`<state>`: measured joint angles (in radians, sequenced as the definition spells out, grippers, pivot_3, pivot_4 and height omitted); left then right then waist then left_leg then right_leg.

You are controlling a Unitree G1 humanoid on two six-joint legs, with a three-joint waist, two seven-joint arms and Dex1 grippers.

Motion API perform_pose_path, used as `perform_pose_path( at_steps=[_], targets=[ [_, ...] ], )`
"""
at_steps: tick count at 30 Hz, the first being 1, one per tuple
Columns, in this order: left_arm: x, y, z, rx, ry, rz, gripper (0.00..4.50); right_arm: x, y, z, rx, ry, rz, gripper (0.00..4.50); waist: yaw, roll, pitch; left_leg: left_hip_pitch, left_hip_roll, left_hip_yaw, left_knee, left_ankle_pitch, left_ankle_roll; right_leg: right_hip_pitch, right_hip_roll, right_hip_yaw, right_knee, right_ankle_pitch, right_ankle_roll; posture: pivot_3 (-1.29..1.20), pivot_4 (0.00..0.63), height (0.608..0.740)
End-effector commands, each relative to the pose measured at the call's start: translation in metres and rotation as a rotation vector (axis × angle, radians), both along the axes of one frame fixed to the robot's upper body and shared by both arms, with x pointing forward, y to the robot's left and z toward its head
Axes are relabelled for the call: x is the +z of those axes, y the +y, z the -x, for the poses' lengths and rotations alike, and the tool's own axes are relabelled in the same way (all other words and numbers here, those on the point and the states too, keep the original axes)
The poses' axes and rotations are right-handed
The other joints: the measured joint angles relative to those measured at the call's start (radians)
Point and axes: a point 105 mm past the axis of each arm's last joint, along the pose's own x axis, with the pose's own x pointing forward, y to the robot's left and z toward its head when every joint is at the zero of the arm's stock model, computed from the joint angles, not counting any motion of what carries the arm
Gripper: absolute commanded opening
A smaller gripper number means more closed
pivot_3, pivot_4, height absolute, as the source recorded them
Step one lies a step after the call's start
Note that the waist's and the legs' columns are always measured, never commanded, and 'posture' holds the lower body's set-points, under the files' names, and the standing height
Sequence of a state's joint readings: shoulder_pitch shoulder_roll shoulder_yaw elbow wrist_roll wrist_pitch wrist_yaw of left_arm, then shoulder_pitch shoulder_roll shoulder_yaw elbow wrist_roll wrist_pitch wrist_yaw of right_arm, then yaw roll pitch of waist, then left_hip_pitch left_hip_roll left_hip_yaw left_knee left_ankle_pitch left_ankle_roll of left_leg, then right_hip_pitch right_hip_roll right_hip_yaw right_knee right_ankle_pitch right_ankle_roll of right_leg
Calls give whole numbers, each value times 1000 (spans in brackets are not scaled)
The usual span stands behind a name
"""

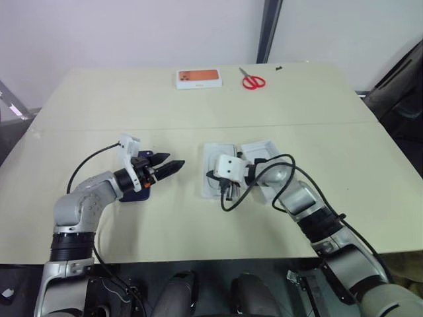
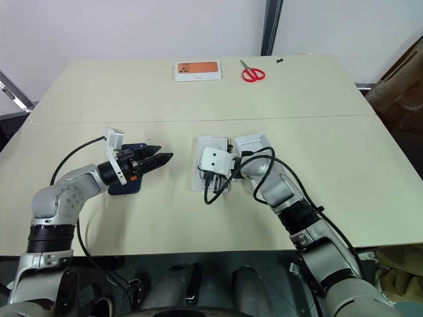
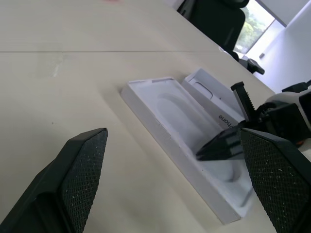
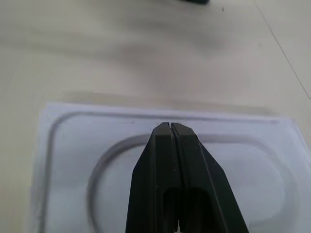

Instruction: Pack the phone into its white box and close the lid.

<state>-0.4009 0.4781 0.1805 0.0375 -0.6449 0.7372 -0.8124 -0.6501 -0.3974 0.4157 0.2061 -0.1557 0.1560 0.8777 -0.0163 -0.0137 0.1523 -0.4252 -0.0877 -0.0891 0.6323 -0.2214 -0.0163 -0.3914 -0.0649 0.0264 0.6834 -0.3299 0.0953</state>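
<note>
The dark navy phone point(image 1: 134, 193) lies flat on the table, partly hidden under my left wrist. My left gripper point(image 1: 168, 164) hovers open and empty past the phone, pointing toward the white box point(image 3: 160, 127). A thin white insert point(image 4: 73, 145) with a rounded oblong recess lies in the box and hides its floor. My right gripper point(image 1: 225, 193) is shut with nothing in it, its tip point(image 4: 170, 127) over the insert's recess. The lid point(image 1: 263, 153) rests inside up just right of the box.
A white box with an orange picture point(image 1: 198, 78) and red scissors point(image 1: 252, 81) lie at the table's far edge. A seam point(image 1: 99, 127) runs across the table. A black cable loops off my right wrist over the box's near end point(image 1: 232, 201).
</note>
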Motion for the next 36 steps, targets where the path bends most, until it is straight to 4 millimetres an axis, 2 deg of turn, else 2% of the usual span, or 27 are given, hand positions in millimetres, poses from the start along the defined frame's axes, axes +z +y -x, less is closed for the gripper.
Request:
perform_pose_path(
  at_steps=[1,4,9,15,18,24,29,36],
  targets=[
    [12,-3,0,-1,-59,1,4500,16,2,-13,-43,-53,-55,40,0,0,0,0,0,0,0,0,0,0,0,0,0,0,0,0,150,734],
    [12,-3,-1,2,-60,-1,4500,26,8,-17,-56,-63,-117,40,-4,0,0,0,0,0,-1,0,0,-1,0,0,0,0,0,0,150,734],
    [13,-3,-1,4,-63,0,4500,27,4,-17,-56,-77,-97,40,-2,0,0,0,0,0,-1,0,0,-1,0,0,0,0,0,0,150,734],
    [13,-2,-1,5,-63,-3,4500,4,-12,-12,-30,-48,41,40,1,0,0,0,0,0,-1,0,0,0,0,0,0,0,0,0,150,734],
    [12,-2,-1,2,-62,-5,4500,-6,-13,-4,1,-23,83,40,-2,0,0,0,0,0,-1,0,0,-1,0,0,0,0,0,0,150,734],
    [10,-4,0,-1,-60,-15,4500,-6,-8,7,57,4,83,40,-2,0,0,0,0,0,-1,0,0,-1,0,0,0,0,0,0,150,734],
    [11,-4,-1,-1,-63,-16,4500,-5,-11,5,49,-11,88,40,0,0,0,0,0,0,-1,0,0,0,0,0,0,0,0,0,150,734],
    [11,-4,-1,2,-63,-11,4500,-9,-10,25,148,19,93,40,1,0,0,0,0,0,-1,0,0,0,0,0,0,0,0,0,150,734]
  ],
)
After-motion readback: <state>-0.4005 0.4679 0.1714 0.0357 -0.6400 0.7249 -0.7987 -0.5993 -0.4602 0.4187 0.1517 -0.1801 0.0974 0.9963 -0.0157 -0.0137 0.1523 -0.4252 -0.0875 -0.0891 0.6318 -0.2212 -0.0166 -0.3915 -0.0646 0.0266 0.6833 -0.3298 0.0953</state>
